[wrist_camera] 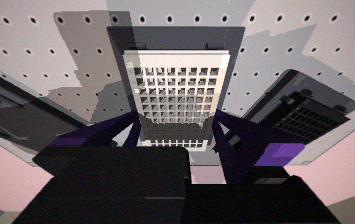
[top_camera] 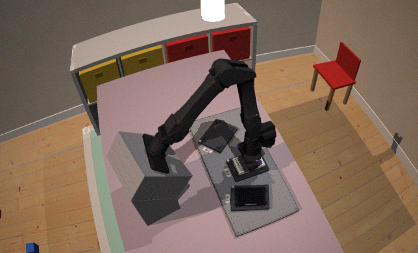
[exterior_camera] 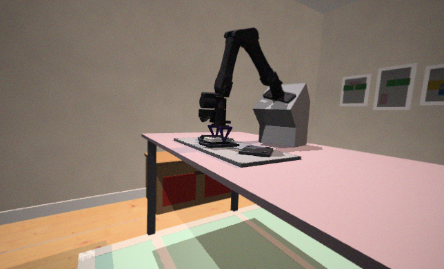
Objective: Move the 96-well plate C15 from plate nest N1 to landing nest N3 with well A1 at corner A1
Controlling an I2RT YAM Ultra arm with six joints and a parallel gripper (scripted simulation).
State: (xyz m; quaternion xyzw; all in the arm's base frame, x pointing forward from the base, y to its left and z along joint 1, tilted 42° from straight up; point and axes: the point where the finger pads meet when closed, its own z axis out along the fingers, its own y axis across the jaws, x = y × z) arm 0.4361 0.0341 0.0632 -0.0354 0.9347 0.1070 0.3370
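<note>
Plate C15 clamped btwn gripper jaws — over nest.

white plate, purple fingers, pink table

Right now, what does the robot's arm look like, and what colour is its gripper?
The matte black jointed arm is built of chunky, boxy segments, with a bulkier block near the wrist. It stands on a black base plate atop a grey angular pedestal. Its gripper has dark purple fingers shaped like open triangular struts. No cables or markings are visible.
</note>
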